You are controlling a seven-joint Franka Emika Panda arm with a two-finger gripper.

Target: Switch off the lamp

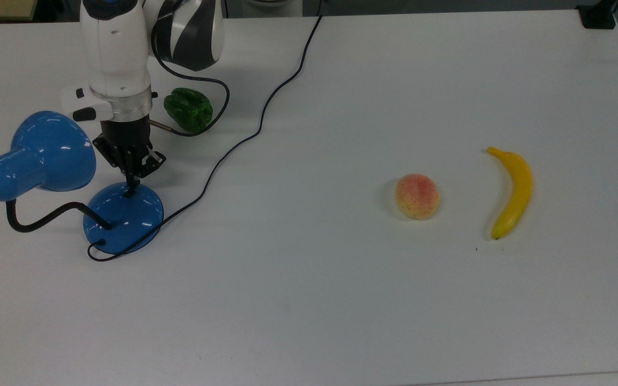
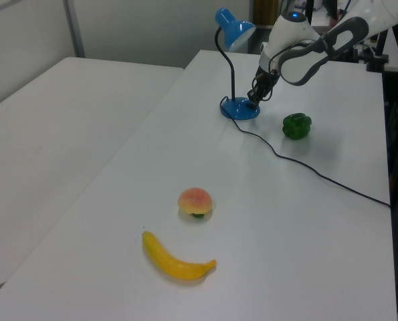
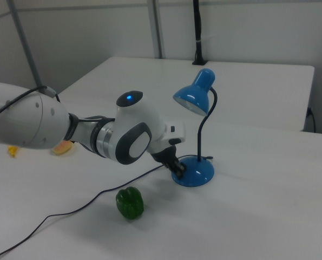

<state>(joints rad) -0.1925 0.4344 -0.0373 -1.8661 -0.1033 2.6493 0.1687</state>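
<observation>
The blue lamp stands at the top view's left, its bell shade (image 1: 46, 150) dark and no light falling on the table. A black gooseneck (image 1: 41, 219) curves from the shade to the round domed base (image 1: 124, 217). My gripper (image 1: 132, 183) points down with its fingers shut together, the tip at the far edge of the base where the switch sits; the switch itself is hidden under it. In the left view the gripper (image 2: 253, 100) meets the base (image 2: 239, 108), and in the right view the gripper (image 3: 178, 169) touches the base (image 3: 196, 173) below the shade (image 3: 193, 96).
A green pepper (image 1: 188, 110) lies just right of the arm in the top view. The lamp's black cord (image 1: 266, 107) runs from the base across the table to the far edge. A peach (image 1: 417, 196) and a banana (image 1: 513, 193) lie at the top view's right.
</observation>
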